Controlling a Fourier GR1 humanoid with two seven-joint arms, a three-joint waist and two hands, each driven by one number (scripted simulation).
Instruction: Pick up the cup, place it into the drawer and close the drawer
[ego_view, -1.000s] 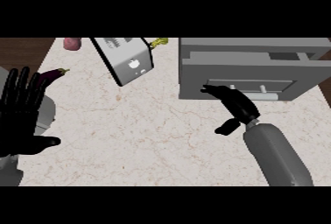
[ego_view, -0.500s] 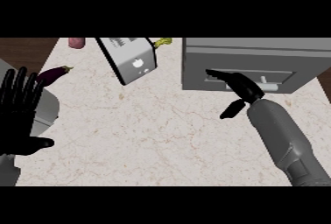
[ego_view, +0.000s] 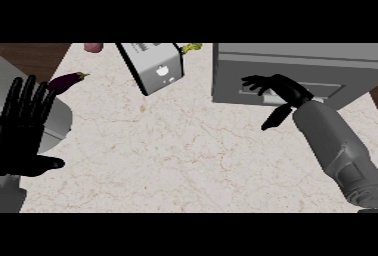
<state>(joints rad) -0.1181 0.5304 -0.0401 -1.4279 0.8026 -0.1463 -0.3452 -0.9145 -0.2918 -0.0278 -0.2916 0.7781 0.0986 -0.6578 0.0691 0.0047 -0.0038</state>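
Observation:
The grey drawer unit (ego_view: 295, 65) stands at the counter's back right, its drawer front (ego_view: 244, 92) flush with the body. My right hand (ego_view: 279, 89) is open, fingers spread against the drawer front near its handle, thumb hanging down. My left hand (ego_view: 26, 125) rests open at the left edge, fingers up. No cup shows anywhere; the drawer's inside is hidden.
A silver toaster (ego_view: 155, 67) stands tilted at the back middle. A purple eggplant (ego_view: 66, 80) lies at the back left, near a pink item (ego_view: 94, 47). A yellow-green item (ego_view: 192, 48) sits behind the toaster. A grey rounded object (ego_view: 63, 120) lies behind my left hand.
The drawer, pulled out a second ago, has slid in as my right hand moved forward against its front. The left hand has stayed in place.

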